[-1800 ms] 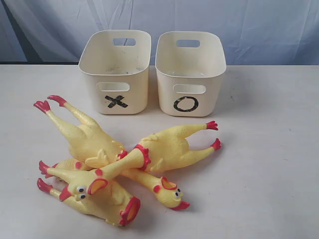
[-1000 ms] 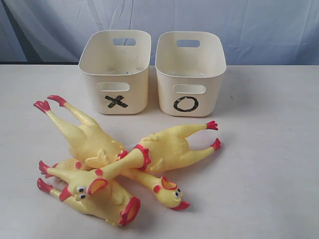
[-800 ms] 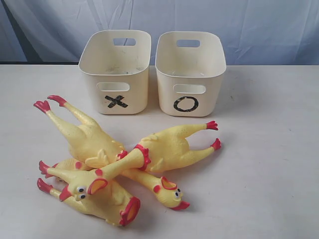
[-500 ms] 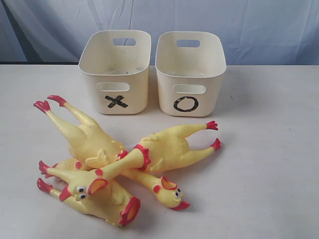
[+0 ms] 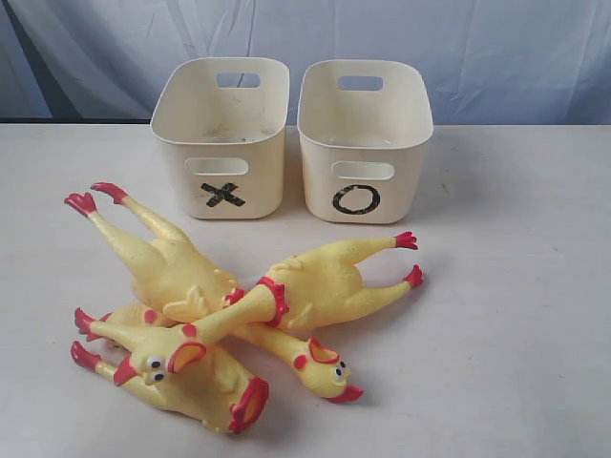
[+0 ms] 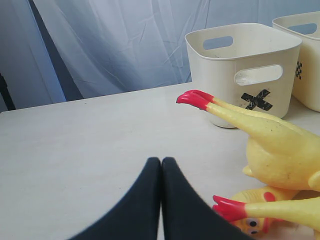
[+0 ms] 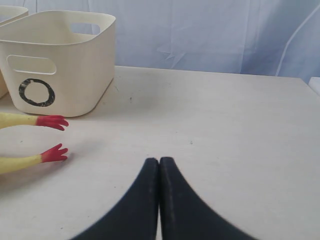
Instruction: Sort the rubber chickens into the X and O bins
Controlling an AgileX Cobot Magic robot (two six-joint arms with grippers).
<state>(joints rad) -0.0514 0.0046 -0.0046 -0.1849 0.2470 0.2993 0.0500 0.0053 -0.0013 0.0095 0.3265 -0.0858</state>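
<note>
Nothing has moved: rubber chickens (image 5: 325, 281) heaped before the X and O bins (image 5: 263, 181); both jaws closed, empty

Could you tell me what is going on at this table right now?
Sorting has not started. The rubber chickens lie piled across one another on the table, in front of the X bin and the O bin, and no chicken shows in either bin. The left gripper, near the pile, and the right gripper, on the O bin's side, are both shut and hold nothing.
</note>
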